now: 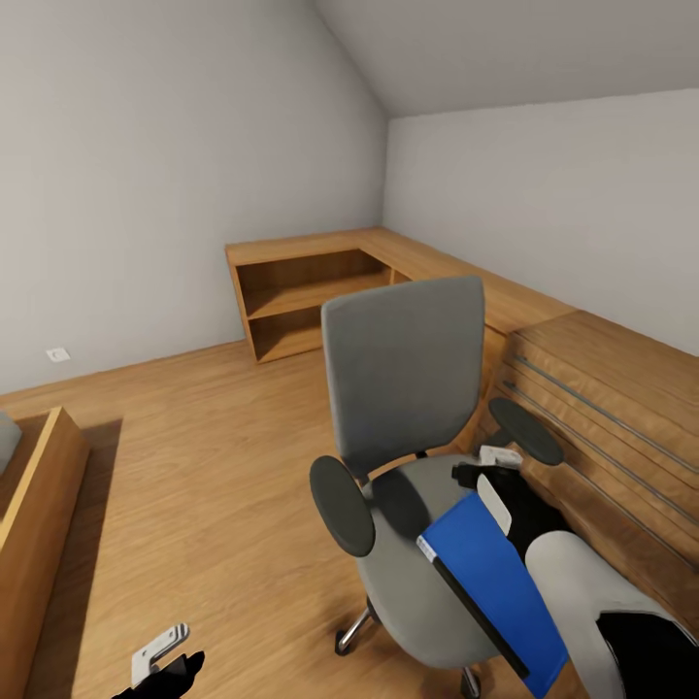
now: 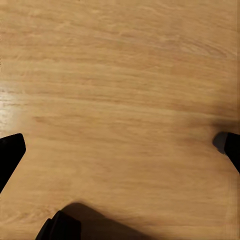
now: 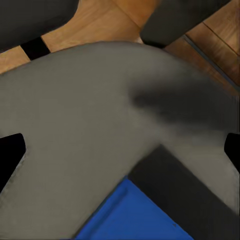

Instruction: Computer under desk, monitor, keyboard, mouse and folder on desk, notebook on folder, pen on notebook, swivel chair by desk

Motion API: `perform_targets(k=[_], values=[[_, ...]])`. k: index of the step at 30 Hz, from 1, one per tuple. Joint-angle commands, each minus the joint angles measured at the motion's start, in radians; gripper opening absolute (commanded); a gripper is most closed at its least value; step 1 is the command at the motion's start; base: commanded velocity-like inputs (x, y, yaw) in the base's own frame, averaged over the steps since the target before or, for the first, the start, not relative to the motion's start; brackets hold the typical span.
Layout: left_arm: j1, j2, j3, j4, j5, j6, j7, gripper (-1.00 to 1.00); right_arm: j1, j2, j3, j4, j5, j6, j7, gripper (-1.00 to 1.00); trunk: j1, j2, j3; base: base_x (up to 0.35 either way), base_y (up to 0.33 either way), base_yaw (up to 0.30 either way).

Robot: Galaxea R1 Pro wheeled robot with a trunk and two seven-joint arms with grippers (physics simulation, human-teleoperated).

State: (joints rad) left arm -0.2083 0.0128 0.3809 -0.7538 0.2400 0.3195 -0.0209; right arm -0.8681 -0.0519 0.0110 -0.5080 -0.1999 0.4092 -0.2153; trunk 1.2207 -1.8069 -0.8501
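The grey swivel chair (image 1: 403, 388) stands in the middle of the head view, its back towards the far wall and its seat (image 3: 90, 115) towards me. A bright blue folder (image 1: 495, 582) lies on the near right part of the seat, reaching past the front edge, with a dark band along its side. Its corner (image 3: 135, 215) shows in the right wrist view. My right gripper (image 1: 481, 476) hovers over the seat beside the right armrest (image 1: 526, 431), just behind the folder, open (image 3: 120, 150) and holding nothing. My left gripper (image 1: 165, 662) hangs low over the wood floor, open (image 2: 120, 150) and empty.
A light-wood drawer chest (image 1: 612, 408) with long bar handles stands close on the chair's right. A low wooden shelf unit (image 1: 301, 291) runs along the far corner. A wooden frame (image 1: 39, 515) sits at the left edge. Open wood floor (image 1: 194, 466) lies left of the chair.
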Motion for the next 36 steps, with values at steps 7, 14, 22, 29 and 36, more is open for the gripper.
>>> perform_targets(k=[7, 14, 22, 29, 36], values=[[0.000, -0.001, 0.003, -0.001, 0.007, 0.007, -0.002, 1.00, 0.000, 0.000, 0.001, -0.068, -0.014, 0.015, -0.008, 1.00, -0.027, 0.049, 0.021, 0.000, 0.000, 0.000], [0.000, -0.002, 0.003, 0.000, 0.007, 0.006, -0.002, 1.00, 0.000, 0.000, -0.002, -0.101, -0.018, 0.044, -0.001, 1.00, -0.054, 0.098, 0.043, 0.000, 0.000, 0.000], [0.000, -0.002, 0.003, 0.008, 0.007, 0.006, -0.002, 1.00, 0.001, 0.003, 0.000, -0.107, -0.026, 0.045, 0.032, 1.00, -0.077, 0.140, 0.062, 0.000, 0.000, 0.000], [0.000, -0.002, 0.004, 0.044, 0.007, -0.008, -0.002, 1.00, 0.002, 0.005, -0.001, -0.101, -0.030, 0.045, 0.095, 1.00, -0.077, 0.140, 0.062, 0.000, 0.000, 0.000], [0.000, -0.002, 0.002, 0.055, 0.007, -0.082, -0.001, 1.00, 0.006, 0.006, -0.002, -0.100, -0.037, 0.046, 0.158, 1.00, -0.077, 0.140, 0.062, 0.000, 0.000, -0.004]])
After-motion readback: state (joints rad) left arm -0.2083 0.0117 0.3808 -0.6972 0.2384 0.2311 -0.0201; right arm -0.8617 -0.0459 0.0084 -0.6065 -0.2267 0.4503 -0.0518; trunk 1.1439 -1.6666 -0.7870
